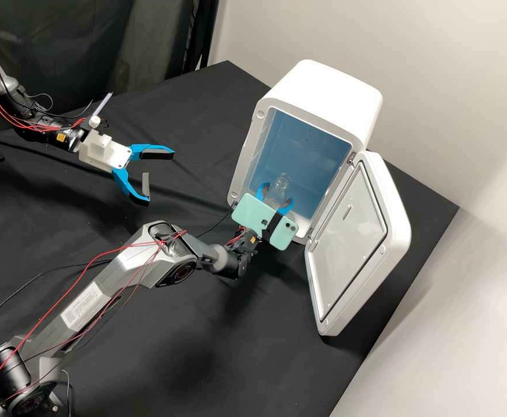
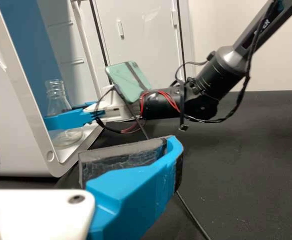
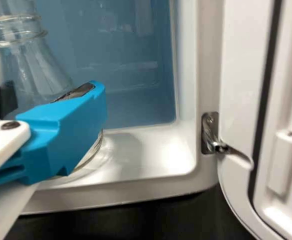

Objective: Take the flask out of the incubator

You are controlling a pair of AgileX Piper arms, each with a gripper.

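Observation:
The white incubator [image 1: 323, 92] stands at the bench's right with its door [image 1: 357, 243] swung open. A clear glass flask [image 1: 280, 184] stands upright on its blue-lit floor near the front. My right gripper [image 1: 276, 198] is inside the opening, its blue fingers [image 3: 60, 130] pressed on either side of the flask [image 3: 25, 65] low on its cone. From the left wrist view the flask [image 2: 55, 97] shows behind the incubator's rim with a blue finger [image 2: 68, 119] at its base. My left gripper [image 1: 159, 176] hangs open over the bench, left of the incubator, holding nothing.
A mint-green phone [image 1: 265, 220] is strapped on the right wrist just outside the opening. The open door hangs to the right of the opening, with a metal hinge [image 3: 213, 140] at the rim. Red cables run along both arms. The bench's edge lies close behind the incubator.

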